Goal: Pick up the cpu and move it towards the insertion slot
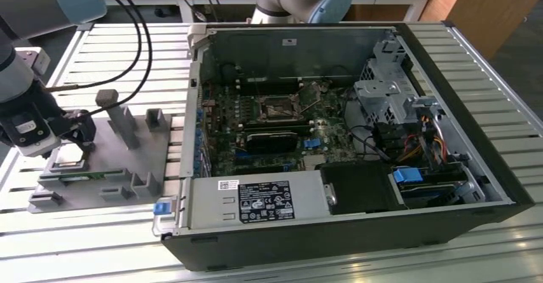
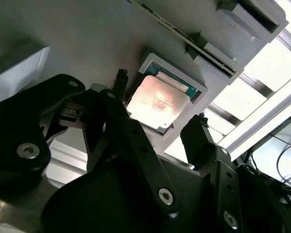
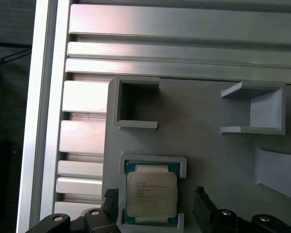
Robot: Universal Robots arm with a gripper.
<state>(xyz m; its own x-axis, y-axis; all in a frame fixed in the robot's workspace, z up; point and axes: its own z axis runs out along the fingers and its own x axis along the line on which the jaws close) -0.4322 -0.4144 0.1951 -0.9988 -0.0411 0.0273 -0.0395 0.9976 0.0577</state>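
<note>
The pick has hardly begun. The gripper hangs over the grey holder plate that lies on the slatted table, with its jaws apart and closed on nothing. The cpu lies flat between them, silvery top upward, seated in its shallow walled nest on that plate. In both wrist views one dark fingertip stands to each side of the chip, outside the nest's walls, and neither touches it. So the approach and the lining-up look done, while the grasp, the lift and the whole carry are left. The insertion slot is well apart from the jaws, a square silvery frame with a dark centre on the motherboard inside the open computer case, towards the exterior view's right of the gripper. How far above the chip the fingertips stand cannot be told.
</note>
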